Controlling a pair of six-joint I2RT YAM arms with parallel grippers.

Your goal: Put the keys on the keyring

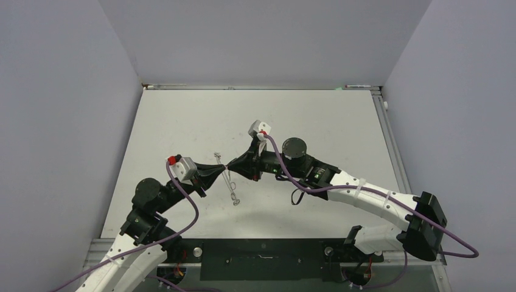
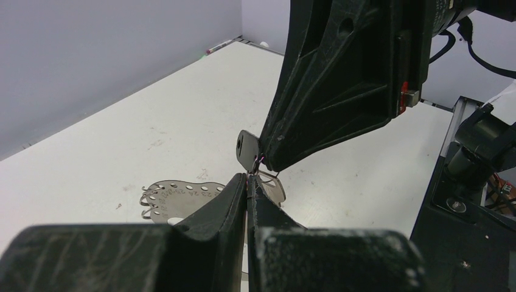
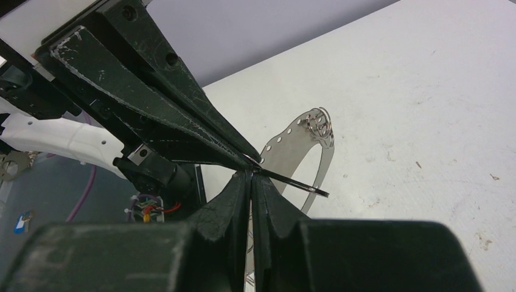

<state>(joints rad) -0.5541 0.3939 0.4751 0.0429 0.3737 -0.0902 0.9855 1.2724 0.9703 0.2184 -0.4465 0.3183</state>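
Observation:
My two grippers meet tip to tip above the table's middle. My left gripper (image 1: 221,165) (image 2: 247,177) is shut on the rim of the keyring (image 1: 230,185), which hangs down from it toward the table. In the left wrist view the keyring (image 2: 176,196) shows as a flat silver band with holes and small loops. My right gripper (image 1: 235,165) (image 3: 251,175) is shut on the key (image 2: 245,148), whose dark head sticks out at its tip. In the right wrist view the key (image 3: 298,184) shows edge-on as a thin dark blade in front of the keyring (image 3: 292,143).
The white table (image 1: 316,121) is walled by grey panels at the left, back and right. A black base plate (image 1: 261,252) runs along the near edge between the arm bases. A small marker (image 2: 219,45) lies at the far edge.

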